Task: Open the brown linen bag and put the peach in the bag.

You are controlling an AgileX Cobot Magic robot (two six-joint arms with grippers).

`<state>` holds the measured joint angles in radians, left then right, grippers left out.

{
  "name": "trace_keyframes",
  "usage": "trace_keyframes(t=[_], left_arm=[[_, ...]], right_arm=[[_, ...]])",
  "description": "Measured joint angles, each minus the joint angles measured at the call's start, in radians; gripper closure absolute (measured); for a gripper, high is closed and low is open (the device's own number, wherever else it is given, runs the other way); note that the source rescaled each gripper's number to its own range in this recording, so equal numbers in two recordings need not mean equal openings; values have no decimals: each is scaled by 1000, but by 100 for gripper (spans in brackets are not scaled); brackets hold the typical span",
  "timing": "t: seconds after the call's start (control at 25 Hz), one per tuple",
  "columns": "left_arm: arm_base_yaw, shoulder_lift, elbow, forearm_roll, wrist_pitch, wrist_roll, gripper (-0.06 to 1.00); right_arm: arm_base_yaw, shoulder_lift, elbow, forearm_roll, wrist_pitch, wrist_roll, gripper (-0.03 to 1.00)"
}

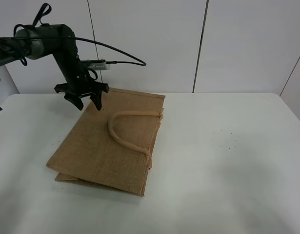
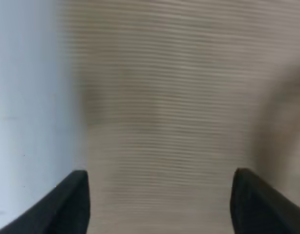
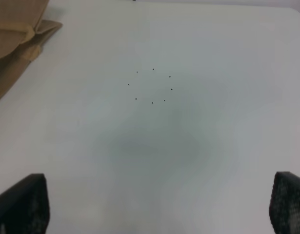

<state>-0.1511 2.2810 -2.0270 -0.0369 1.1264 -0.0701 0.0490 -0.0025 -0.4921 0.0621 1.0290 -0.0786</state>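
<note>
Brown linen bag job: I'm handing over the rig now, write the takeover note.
Left hand: open, empty, over the far left corner of the flat tan-brown woven linen bag.
Right hand: open, empty, over bare white table; not in the high view.
Bag lies flat and closed, its beige loop handle on top.
Peach: not in any view.
Done: nothing visible. Left: open the bag, find the peach, put it in.
</note>
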Motion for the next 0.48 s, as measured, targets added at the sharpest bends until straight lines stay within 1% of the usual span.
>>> trace_keyframes(t=[0.24,0.36,0.48], left_arm=[[157,0,0,9,19,-2,9],[189,-1,0,10,28,-2,9],[187,-17,1,8,33,-2,9]], right_arm=[[0,0,0,0,0,0,-3],[0,0,0,0,0,0,-3],[0,0,0,0,0,0,-3]])
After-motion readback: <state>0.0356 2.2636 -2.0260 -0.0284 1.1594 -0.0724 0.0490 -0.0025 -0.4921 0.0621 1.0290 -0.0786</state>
